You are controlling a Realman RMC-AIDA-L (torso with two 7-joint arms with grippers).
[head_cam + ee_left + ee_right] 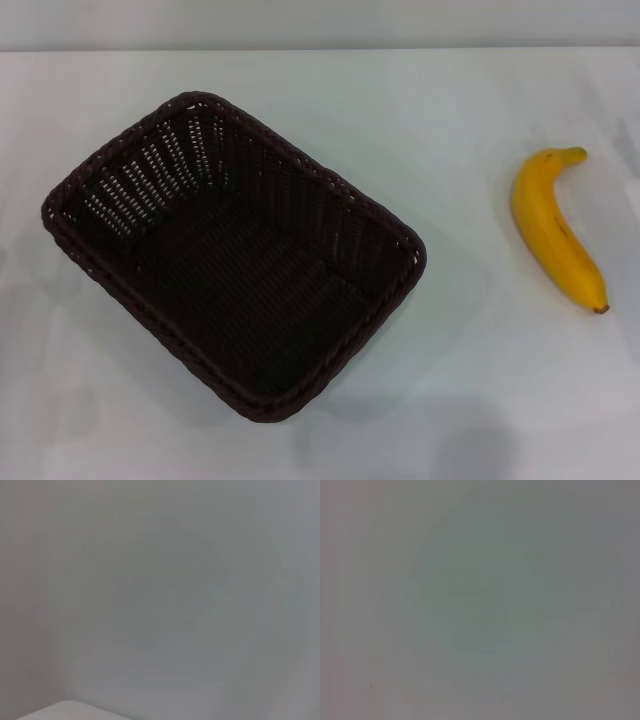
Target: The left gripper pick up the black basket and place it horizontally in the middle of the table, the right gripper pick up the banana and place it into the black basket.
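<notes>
1. Currently neither the left gripper nor the right gripper is in view: the head view shows no arm, both wrist views show only blank grey. Can't tell how open either one is, but they hold nothing.
2. Nearest: black basket (235,255) sits empty on the white worktop (470,400), left of centre, rotated. Its long axis runs diagonally from far-left to near-right, not horizontal.
3. Basket lies on the left arm's side, so a left pick looks natural; it likely needs a turn to square it up.
4. Farther right: banana (555,228), well apart from the basket, lying flat, stem toward the far side, dark tip nearer. It's on the right arm's side.
5. Nothing placed yet.
</notes>
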